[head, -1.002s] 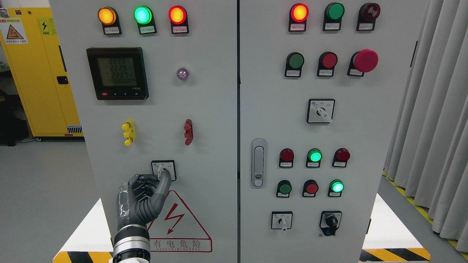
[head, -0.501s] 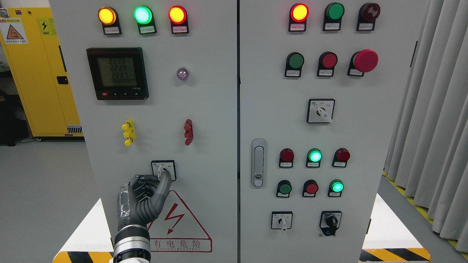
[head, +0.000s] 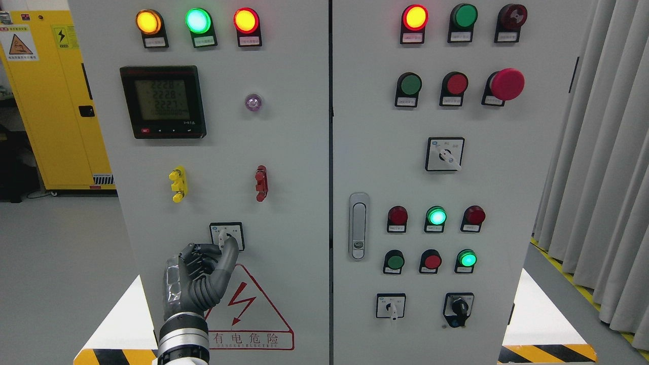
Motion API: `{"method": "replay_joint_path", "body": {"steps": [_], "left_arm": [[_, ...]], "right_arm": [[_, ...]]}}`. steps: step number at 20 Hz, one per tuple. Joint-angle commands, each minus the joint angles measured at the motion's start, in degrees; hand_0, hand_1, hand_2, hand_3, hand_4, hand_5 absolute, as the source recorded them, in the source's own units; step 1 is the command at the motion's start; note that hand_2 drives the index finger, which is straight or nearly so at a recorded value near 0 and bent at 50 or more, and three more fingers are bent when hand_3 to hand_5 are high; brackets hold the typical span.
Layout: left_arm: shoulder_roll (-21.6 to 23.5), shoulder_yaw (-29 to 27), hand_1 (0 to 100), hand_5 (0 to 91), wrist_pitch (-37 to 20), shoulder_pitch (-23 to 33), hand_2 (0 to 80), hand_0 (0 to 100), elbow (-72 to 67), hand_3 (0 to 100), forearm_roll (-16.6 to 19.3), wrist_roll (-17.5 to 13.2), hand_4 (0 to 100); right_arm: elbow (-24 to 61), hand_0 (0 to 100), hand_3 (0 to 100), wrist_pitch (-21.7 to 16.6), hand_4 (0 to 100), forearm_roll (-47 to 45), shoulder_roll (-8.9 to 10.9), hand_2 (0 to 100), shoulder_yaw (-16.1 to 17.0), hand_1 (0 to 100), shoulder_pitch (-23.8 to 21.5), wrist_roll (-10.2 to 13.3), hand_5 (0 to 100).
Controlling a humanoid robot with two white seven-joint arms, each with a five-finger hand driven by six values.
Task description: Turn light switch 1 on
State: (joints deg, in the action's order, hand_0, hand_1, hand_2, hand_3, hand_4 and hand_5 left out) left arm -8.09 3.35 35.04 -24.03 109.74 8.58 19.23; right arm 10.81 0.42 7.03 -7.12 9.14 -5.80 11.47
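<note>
The rotary switch [head: 226, 235] sits low on the cabinet's left door [head: 294, 152], above the red warning triangle [head: 243, 309]. The left hand [head: 200, 276] pinches its small white lever, thumb on the right, curled fingers on the left. So small a lever could slip from the pinch if the wrist twists off-axis, leaving the switch unturned. Bare panel on both sides gives room to rotate; the red terminal [head: 261, 183] stands well above.

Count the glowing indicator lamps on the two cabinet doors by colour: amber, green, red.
Amber lamps: 1
Green lamps: 3
Red lamps: 2
Total: 6
</note>
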Motion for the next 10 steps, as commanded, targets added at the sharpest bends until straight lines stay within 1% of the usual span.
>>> {"method": "replay_joint_path", "body": {"steps": [1,10], "left_arm": [[-0.1,0.1,63,87.6,-0.1,-0.1,60.6,31,-0.1,90,-0.1,0.0,90],[-0.1,0.1,59,87.7,-0.1,-0.1,60.6,36,-0.1,90,-0.1,0.0,90]], "right_arm": [[0.0,0,0,0.0,0,0.0,0.0,4,0.0,50,0.0,0.0,0],[0.0,0,0,0.0,0,0.0,0.0,4,0.0,50,0.0,0.0,0]]}}
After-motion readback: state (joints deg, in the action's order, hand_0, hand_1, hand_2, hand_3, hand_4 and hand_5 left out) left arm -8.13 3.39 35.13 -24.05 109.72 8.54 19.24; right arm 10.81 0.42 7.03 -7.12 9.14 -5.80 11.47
